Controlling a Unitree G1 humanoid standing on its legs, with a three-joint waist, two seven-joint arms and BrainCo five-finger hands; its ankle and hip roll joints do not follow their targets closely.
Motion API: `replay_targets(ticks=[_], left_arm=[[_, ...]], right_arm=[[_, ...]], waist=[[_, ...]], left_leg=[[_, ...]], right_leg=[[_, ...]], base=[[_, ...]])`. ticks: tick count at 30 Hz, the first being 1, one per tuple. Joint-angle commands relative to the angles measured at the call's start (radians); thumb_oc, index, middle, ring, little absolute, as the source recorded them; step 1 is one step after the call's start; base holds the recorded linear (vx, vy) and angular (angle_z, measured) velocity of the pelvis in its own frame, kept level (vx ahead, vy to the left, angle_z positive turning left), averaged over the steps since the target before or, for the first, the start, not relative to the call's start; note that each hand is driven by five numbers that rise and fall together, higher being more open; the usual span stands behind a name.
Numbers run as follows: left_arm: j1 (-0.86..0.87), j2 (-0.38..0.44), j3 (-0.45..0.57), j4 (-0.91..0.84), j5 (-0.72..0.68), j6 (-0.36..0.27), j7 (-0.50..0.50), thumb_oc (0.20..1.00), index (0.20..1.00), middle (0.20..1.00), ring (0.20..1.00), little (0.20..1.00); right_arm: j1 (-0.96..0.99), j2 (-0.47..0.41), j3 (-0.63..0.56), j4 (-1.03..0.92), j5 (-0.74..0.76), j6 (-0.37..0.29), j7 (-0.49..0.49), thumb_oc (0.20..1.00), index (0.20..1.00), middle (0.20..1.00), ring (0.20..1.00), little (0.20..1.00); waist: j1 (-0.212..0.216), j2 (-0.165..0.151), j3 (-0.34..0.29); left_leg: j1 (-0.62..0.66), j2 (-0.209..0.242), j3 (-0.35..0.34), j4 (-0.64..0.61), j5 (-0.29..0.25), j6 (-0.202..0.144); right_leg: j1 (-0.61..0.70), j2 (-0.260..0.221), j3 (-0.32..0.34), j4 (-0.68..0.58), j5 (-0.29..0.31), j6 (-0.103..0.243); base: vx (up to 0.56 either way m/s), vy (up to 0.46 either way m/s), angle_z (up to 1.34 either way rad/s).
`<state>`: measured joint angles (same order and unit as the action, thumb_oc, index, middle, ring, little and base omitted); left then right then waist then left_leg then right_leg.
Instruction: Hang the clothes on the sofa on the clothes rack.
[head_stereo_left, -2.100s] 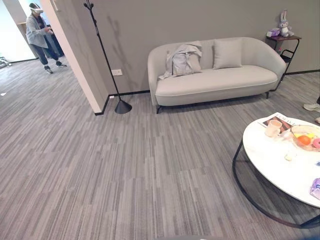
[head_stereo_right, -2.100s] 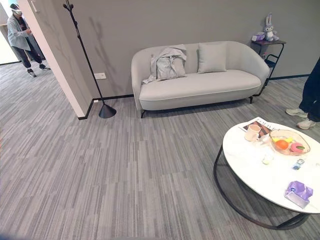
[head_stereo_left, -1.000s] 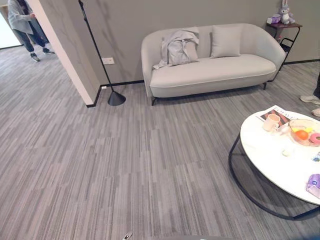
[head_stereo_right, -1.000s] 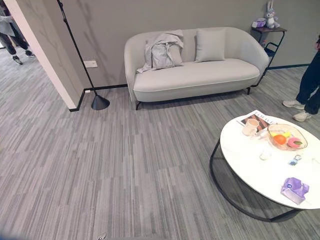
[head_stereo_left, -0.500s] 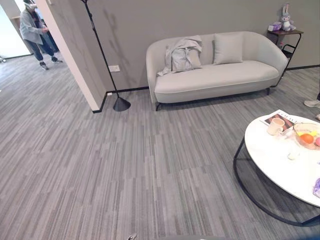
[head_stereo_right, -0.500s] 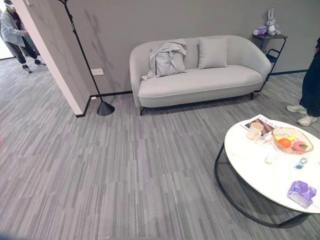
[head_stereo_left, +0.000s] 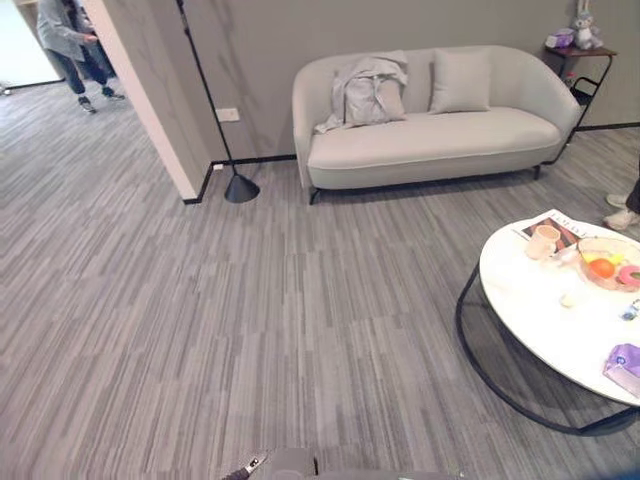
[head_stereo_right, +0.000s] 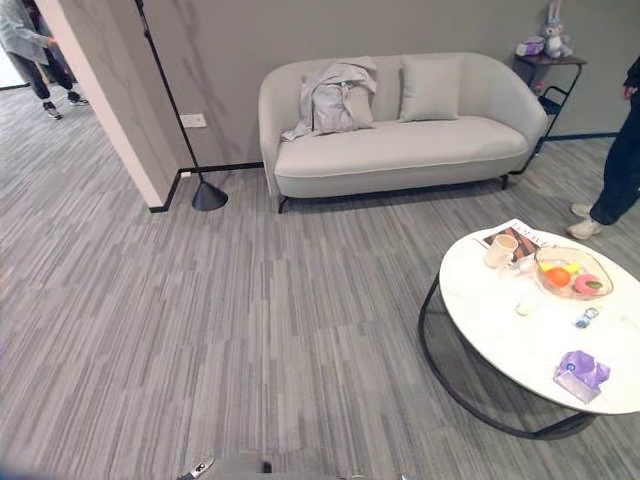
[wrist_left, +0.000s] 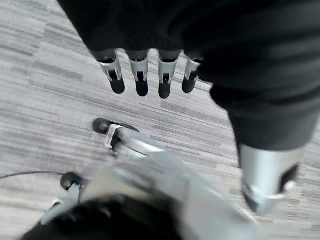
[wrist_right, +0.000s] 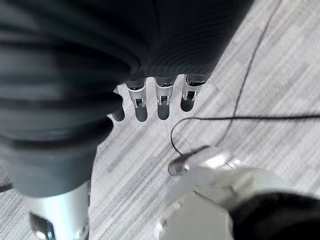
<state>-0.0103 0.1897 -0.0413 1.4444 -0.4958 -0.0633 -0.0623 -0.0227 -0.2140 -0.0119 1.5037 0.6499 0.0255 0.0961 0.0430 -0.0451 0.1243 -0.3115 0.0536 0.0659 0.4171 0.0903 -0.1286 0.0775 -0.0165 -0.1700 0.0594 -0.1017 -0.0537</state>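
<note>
A wide stretch of grey striped carpet (head_stereo_left: 250, 320) lies open between the robot and the far wall, well ahead of both robot hands. Against that wall stands a pale sofa (head_stereo_left: 440, 145), and the clothes (head_stereo_left: 365, 95), a light grey garment, hang draped over its backrest at the left end, beside a cushion (head_stereo_left: 460, 80). Left of the sofa stands the clothes rack (head_stereo_left: 215, 110), a thin dark pole on a cone-shaped foot next to a wall corner; its top is cut off by the frame edge. To the right, a round white worktop (head_stereo_right: 530, 330) on a dark ring frame reaches into the floor space, carrying a magazine (head_stereo_right: 510, 238), a cup (head_stereo_right: 498, 250), a bowl of fruit (head_stereo_right: 572, 272) and a purple packet (head_stereo_right: 578, 372). A person (head_stereo_left: 70, 40) stands far off to the left, another person's leg (head_stereo_right: 618, 160) to the right. The left robot hand (wrist_left: 150, 70) and right robot hand (wrist_right: 155, 100) each hang over the carpet, fingers straight and apart, holding nothing.
</note>
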Motion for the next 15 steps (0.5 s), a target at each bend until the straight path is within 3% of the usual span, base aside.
replay_targets(ticks=[1,5,9,10,11,12,13,14,15], left_arm=[[-0.021,-0.067,-0.001,0.026,-0.024,0.001,0.001,1.000,1.000,1.000,1.000,1.000],[-0.005,-0.067,0.016,0.046,-0.052,-0.002,0.003,1.000,1.000,1.000,1.000,1.000],[0.032,-0.044,0.077,0.064,-0.051,-0.005,0.006,1.000,1.000,1.000,1.000,1.000],[0.033,-0.034,0.090,0.066,-0.051,-0.006,0.010,1.000,1.000,1.000,1.000,1.000],[0.035,-0.021,0.094,0.076,-0.044,-0.008,0.016,1.000,1.000,1.000,1.000,1.000],[0.029,-0.011,0.100,0.072,-0.042,-0.007,0.015,1.000,1.000,1.000,1.000,1.000],[0.029,-0.005,0.102,0.068,-0.046,-0.010,0.018,1.000,1.000,1.000,1.000,1.000],[0.009,0.004,0.071,0.030,-0.037,-0.016,0.022,1.000,1.000,1.000,1.000,1.000],[-0.003,0.009,0.059,0.009,-0.034,-0.021,0.033,1.000,1.000,1.000,1.000,1.000]], right_arm=[[-0.019,-0.028,-0.011,0.014,0.031,0.000,0.001,1.000,1.000,1.000,1.000,1.000],[-0.040,-0.024,0.001,-0.010,0.040,-0.013,-0.011,1.000,1.000,1.000,1.000,1.000],[-0.035,-0.017,-0.002,0.000,0.009,-0.009,-0.001,1.000,1.000,1.000,1.000,1.000],[-0.034,-0.014,-0.010,0.004,0.005,-0.007,0.002,1.000,1.000,1.000,1.000,1.000],[-0.025,-0.010,-0.020,0.016,0.005,-0.008,0.002,1.000,1.000,1.000,1.000,1.000],[-0.026,-0.012,-0.024,0.016,-0.003,-0.005,0.003,1.000,1.000,1.000,1.000,1.000],[-0.019,-0.009,-0.022,0.023,-0.010,-0.004,0.010,1.000,1.000,1.000,1.000,1.000],[-0.030,-0.015,-0.011,0.006,-0.042,-0.014,0.007,1.000,1.000,1.000,1.000,1.000],[-0.043,-0.020,-0.007,-0.015,-0.048,-0.017,0.002,1.000,1.000,1.000,1.000,1.000]], waist=[[0.039,0.040,0.027],[0.091,0.050,0.040],[0.127,0.043,-0.008],[0.134,0.032,-0.019],[0.143,0.006,-0.035],[0.143,-0.001,-0.043],[0.149,-0.017,-0.054],[0.160,-0.034,-0.063],[0.157,-0.018,-0.059]], left_leg=[[-0.004,-0.018,-0.039,-0.229,0.057,0.070],[-0.063,-0.045,-0.060,-0.497,0.127,0.038],[-0.046,-0.018,-0.021,-0.501,0.165,0.055],[-0.045,-0.016,-0.022,-0.477,0.190,0.060],[-0.053,-0.027,-0.024,-0.449,0.191,0.065],[-0.050,-0.029,-0.017,-0.418,0.182,0.076],[-0.054,-0.043,0.002,-0.380,0.163,0.088],[-0.009,-0.087,0.048,-0.349,0.072,0.150],[0.023,-0.093,0.051,-0.345,0.040,0.168]], right_leg=[[0.132,0.014,0.021,-0.147,0.024,0.043],[0.223,0.035,0.096,-0.122,-0.065,0.037],[0.303,0.026,0.168,-0.124,-0.116,0.051],[0.319,0.014,0.177,-0.114,-0.123,0.056],[0.330,-0.008,0.182,-0.091,-0.120,0.073],[0.314,-0.024,0.169,-0.057,-0.105,0.089],[0.299,-0.048,0.158,-0.009,-0.051,0.113],[0.215,-0.103,0.110,0.250,0.181,0.204],[0.157,-0.125,0.080,0.371,0.270,0.224]], base=[[0.34,0.071,-0.32],[0.49,0.060,-0.46],[0.66,0.128,-0.52],[0.52,0.107,-0.85],[0.65,0.135,-1.01],[0.65,0.137,-1.17],[0.82,0.243,-0.93],[0.83,0.305,-0.69],[0.77,0.353,-0.49]])
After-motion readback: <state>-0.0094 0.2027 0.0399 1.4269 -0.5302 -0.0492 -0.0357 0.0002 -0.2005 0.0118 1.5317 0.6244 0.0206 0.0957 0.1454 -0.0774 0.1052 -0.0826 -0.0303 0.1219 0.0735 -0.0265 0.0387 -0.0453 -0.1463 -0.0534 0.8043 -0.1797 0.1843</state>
